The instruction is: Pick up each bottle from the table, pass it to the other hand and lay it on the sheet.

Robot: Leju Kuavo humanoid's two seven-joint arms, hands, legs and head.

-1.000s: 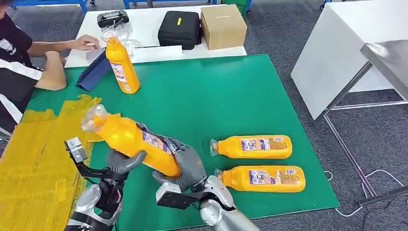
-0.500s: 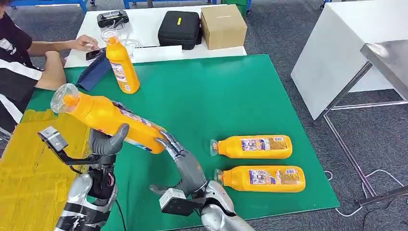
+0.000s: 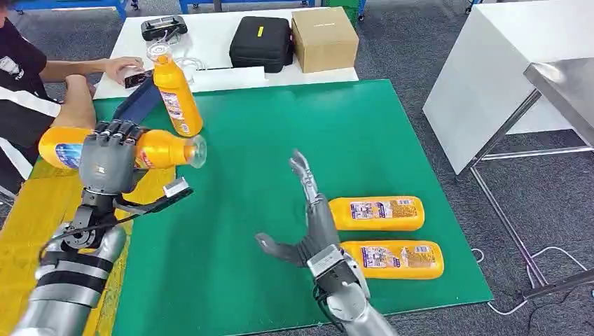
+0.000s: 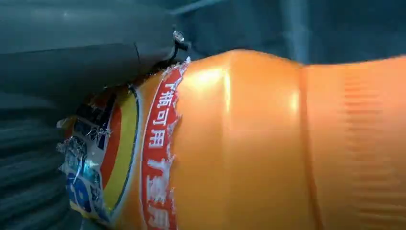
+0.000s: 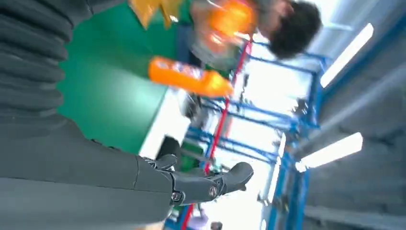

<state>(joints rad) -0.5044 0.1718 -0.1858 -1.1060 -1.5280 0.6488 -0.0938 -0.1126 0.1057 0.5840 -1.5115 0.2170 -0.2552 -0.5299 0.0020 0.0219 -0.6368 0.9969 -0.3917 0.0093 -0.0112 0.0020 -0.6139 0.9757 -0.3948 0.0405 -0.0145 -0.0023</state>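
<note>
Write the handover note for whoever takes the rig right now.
Left hand grips one orange bottle, held level above the yellow sheet at its edge. Right hand is open and empty over the green mat.
One bottle stands upright at the mat's far left; two lie near the right hand.
Done: the pass to the left hand. Left: lay this bottle on the sheet, then the other three.

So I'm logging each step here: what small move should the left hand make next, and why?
Probably lower the bottle onto the yellow sheet. The left hand grips it, lying sideways above the sheet's edge; the right hand is open and apart, so the pass looks done.
</note>
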